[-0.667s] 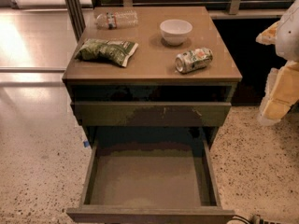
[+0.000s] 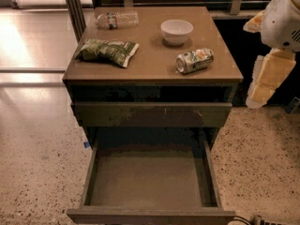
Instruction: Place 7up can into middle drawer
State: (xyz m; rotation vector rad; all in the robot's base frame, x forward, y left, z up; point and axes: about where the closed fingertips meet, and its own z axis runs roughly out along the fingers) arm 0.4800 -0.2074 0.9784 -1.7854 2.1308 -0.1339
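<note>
The 7up can (image 2: pixel 194 61) lies on its side on the right of the cabinet top (image 2: pixel 150 71), in front of a white bowl (image 2: pixel 176 32). The middle drawer (image 2: pixel 147 179) is pulled out wide open below, and its grey-brown floor holds nothing. The gripper (image 2: pixel 265 81) hangs pale yellow under the white arm (image 2: pixel 281 20) at the right edge of the view. It is beside the cabinet, well above the level of its top, to the right of the can and apart from it. It holds nothing that I can see.
A green crinkled snack bag (image 2: pixel 108 50) lies at the left of the top, and a clear plastic bottle (image 2: pixel 117 19) lies at the back left. A shut drawer with a scuffed front (image 2: pixel 152 114) sits above the open one. Speckled floor surrounds the cabinet.
The arm and gripper at the right have shifted slightly left. The can, bowl, bag, bottle and drawer have not moved.
</note>
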